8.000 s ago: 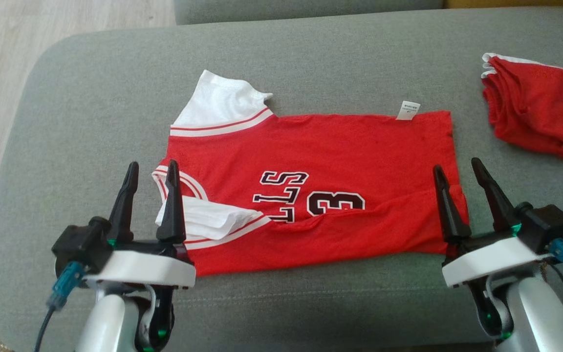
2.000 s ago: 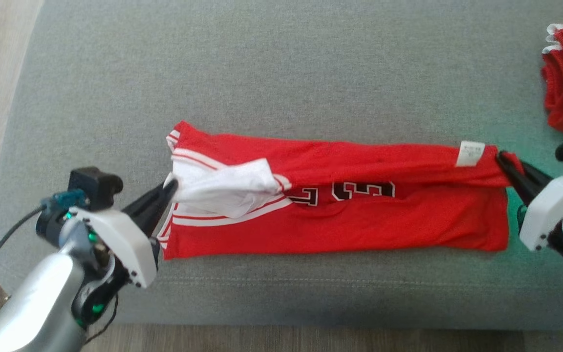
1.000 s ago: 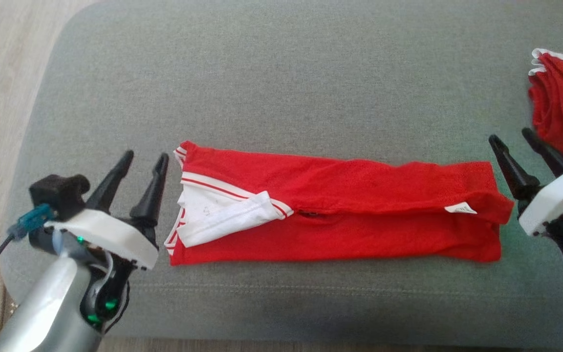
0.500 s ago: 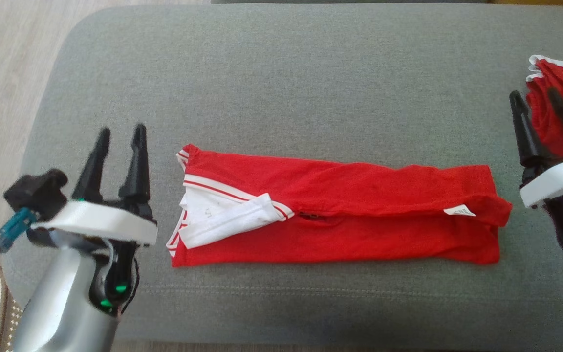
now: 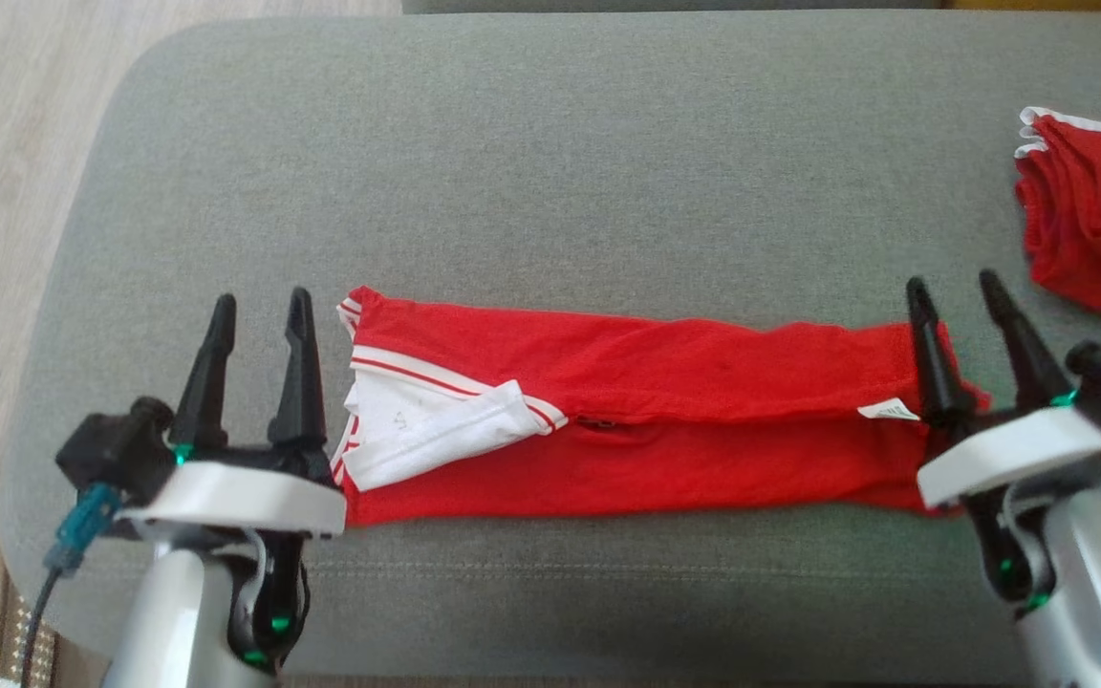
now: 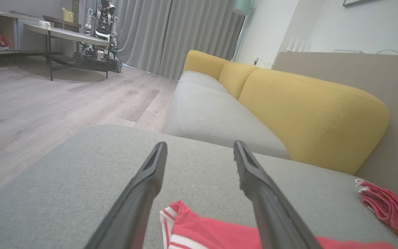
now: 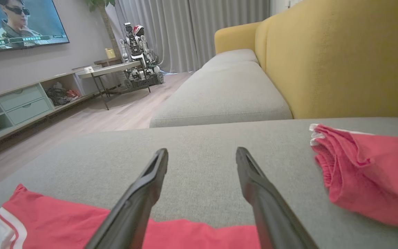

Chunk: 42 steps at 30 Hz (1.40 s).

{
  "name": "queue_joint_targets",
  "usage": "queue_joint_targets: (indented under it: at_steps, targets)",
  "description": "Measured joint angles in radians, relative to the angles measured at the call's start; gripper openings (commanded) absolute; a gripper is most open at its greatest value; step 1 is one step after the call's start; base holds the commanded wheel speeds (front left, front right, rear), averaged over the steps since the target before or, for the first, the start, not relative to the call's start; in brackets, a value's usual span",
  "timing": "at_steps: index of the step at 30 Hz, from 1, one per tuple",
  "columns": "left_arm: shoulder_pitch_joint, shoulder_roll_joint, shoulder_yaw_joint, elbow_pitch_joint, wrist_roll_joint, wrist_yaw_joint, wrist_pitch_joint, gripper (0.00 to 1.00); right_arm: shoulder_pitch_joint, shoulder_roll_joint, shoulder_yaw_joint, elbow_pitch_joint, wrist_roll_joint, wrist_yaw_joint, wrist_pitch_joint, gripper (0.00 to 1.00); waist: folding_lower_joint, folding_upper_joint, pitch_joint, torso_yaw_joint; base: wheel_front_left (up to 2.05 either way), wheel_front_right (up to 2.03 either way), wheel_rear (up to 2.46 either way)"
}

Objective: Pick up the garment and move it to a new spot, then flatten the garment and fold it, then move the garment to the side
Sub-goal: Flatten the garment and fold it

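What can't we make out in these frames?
- Inside the folded jersey: head view, covered by its top layer.
- Text on the label: head view, too small.
- Jersey's right corner: head view, behind the right pincer.
- Crumpled red garment: head view, cut off by the right edge.

A crumpled red cloth (image 5: 1095, 229) with white trim lies at the right end of the grey cushion (image 5: 550, 143). Behind it stands a sofa with a grey seat (image 7: 226, 90) and yellow backrests (image 6: 309, 114). Across the wooden floor (image 6: 47, 103) are a table (image 6: 67, 34), grey curtains (image 6: 185, 34) and a television (image 7: 19, 22) above a low cabinet (image 7: 19, 103).
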Motion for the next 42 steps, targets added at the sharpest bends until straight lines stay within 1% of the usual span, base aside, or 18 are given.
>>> queue_joint_targets:
  at_steps: [2,4,10,16,21,26,28,30,38,42]
  targets:
    - [0.013,-0.002,0.003,-0.002,0.023,-0.011,0.000,1.00,0.022,0.017,-0.009,-0.007,-0.017,0.000,0.000,1.00,0.0000,0.0000,0.001,-0.002,0.00,0.00,0.00]
    - [0.020,-0.003,0.002,-0.004,0.017,-0.010,0.000,1.00,0.032,0.028,-0.019,-0.011,-0.025,0.000,0.000,1.00,0.0000,0.0000,0.003,-0.003,0.00,0.00,0.00]
    - [0.020,-0.003,-0.012,-0.013,0.005,0.002,0.000,1.00,0.033,0.029,-0.030,-0.017,-0.034,0.000,0.000,1.00,0.0000,0.0000,0.005,-0.001,0.00,0.00,0.00]
    - [0.020,-0.003,-0.016,-0.016,0.005,0.002,0.000,1.00,0.033,0.029,-0.045,-0.012,-0.041,0.000,0.000,1.00,0.0000,0.0000,0.012,-0.001,0.00,0.00,0.00]
    - [0.019,-0.003,-0.026,-0.016,0.005,0.003,0.000,1.00,0.032,0.031,-0.085,0.057,-0.066,0.000,0.000,1.00,0.0000,0.0000,0.025,0.001,0.00,0.00,0.00]
    - [0.018,-0.003,-0.032,-0.011,0.002,0.011,0.000,1.00,0.021,0.063,-0.146,0.133,-0.094,0.000,0.000,1.00,0.0000,0.0000,0.032,0.001,0.00,0.00,0.00]
    - [0.018,-0.003,-0.034,-0.012,0.000,0.011,0.000,1.00,0.018,0.066,-0.156,0.147,-0.095,0.000,0.001,1.00,0.0000,0.0000,0.037,0.001,0.00,0.00,0.00]
    - [0.012,-0.004,-0.043,-0.011,-0.003,0.011,0.000,1.00,-0.003,0.073,-0.178,0.193,-0.105,0.000,0.013,1.00,0.0000,0.0000,0.050,0.001,0.00,0.00,0.00]
    - [-0.006,-0.004,-0.055,-0.012,-0.003,0.011,0.000,1.00,-0.050,0.089,-0.182,0.276,-0.102,0.000,0.041,1.00,0.0000,0.0000,0.073,0.006,0.00,0.00,0.00]
    - [-0.017,-0.004,-0.057,-0.011,-0.003,0.012,0.000,1.00,-0.053,0.090,-0.155,0.327,-0.097,0.000,0.064,1.00,0.0000,0.0000,0.071,0.016,0.00,0.00,0.00]
